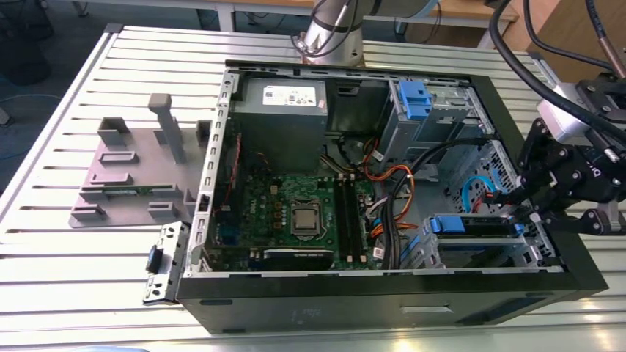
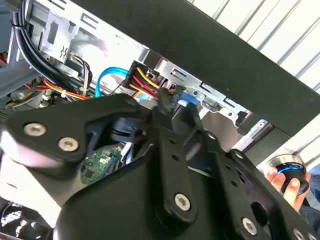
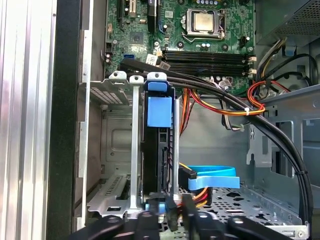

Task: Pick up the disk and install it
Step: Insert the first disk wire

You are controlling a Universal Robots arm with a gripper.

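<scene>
Claw [image 1: 533,213] at right frame edge, closing at the end of the disk [image 3: 159,150] in its bay; cables [image 3: 220,95] close by could snag.

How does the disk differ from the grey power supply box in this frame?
The disk is slim and blue-framed; the power supply box is bulkier, grey, with a white sticker. The disk stands on edge right by the gripper; the power supply box sits across the case, away from the gripper. Both are inside the open computer case.
</scene>
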